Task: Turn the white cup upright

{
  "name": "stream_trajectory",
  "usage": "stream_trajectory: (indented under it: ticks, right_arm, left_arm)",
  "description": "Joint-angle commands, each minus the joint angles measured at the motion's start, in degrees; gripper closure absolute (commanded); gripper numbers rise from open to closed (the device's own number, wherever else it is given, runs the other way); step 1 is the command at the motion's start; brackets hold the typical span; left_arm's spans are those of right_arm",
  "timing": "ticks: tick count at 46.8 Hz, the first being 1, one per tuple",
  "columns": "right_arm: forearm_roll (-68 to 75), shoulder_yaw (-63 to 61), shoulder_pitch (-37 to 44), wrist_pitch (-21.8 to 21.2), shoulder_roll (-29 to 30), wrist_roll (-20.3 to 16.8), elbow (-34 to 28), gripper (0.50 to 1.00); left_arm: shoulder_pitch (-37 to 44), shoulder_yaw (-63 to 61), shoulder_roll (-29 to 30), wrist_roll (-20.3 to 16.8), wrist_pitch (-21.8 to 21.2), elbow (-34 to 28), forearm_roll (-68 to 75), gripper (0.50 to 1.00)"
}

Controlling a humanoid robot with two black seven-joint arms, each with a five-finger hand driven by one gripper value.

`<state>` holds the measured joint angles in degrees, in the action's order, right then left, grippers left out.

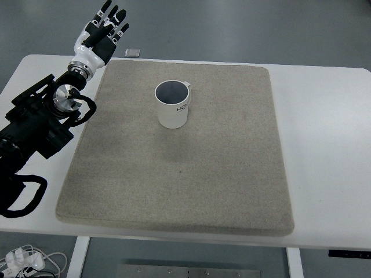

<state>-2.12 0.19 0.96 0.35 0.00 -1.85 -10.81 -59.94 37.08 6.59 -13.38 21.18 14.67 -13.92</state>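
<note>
The white cup [173, 104] is standing upright on the grey mat [179, 174], its open mouth facing up and showing a dark inside. It is sitting in the far half of the mat, a little left of the mat's middle line and nearer the far edge than the near one. Dark lettering is running across its side, starting with "HO". A handle is hardly showing; only a small bump is visible at the rim on the right.

The mat is covering most of the white table [324, 145], leaving bare strips along the left and right edges.

The left hand [104, 32] is hovering beyond the far left corner of the mat, past the table's far edge, well apart from the cup. Its fingers [113, 17] are stretched out and slightly spread, holding nothing. The black arm [40, 121] is reaching in from the left edge and lying over the bare left strip of the table.

A small silvery rectangular thing [133, 53] is lying at the table's far edge, just beside the hand. White cables [29, 260] are showing on the floor below the near left corner.
</note>
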Motion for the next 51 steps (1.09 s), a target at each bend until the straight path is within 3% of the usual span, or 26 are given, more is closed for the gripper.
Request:
stream_trajectory:
  ticks: [1,8,15,31,51]
  right_arm:
    - [0.0,0.1,0.0,0.0,0.0,0.0,0.0,0.548]
    - [0.2,0.3,-0.2,0.0,0.0,0.0,0.0,0.548]
    - [0.3,0.2,-0.3,0.0,0.0,0.0,0.0,0.548]
    - [0.3,-0.1,-0.4,-0.5,0.0,0.0,-0.1,0.548]
    - [0.3,-0.1,-0.4,-0.5,0.0,0.0,-0.1,0.548]
  left_arm:
    - [0.0,0.9,0.0,2.0,-0.7,-1.0,-0.3,0.504]
    - [-0.1,4.6,-0.1,9.1,-3.0,-1.6,-0.6,0.501]
    - [0.0,11.2,-0.2,11.4,-3.6,-1.7,-0.6,0.501]
    - [1.1,13.6,-1.5,11.3,-1.1,-1.8,-4.1,0.501]
    - [1.5,13.7,-2.3,10.1,-1.1,-1.8,-4.5,0.501]
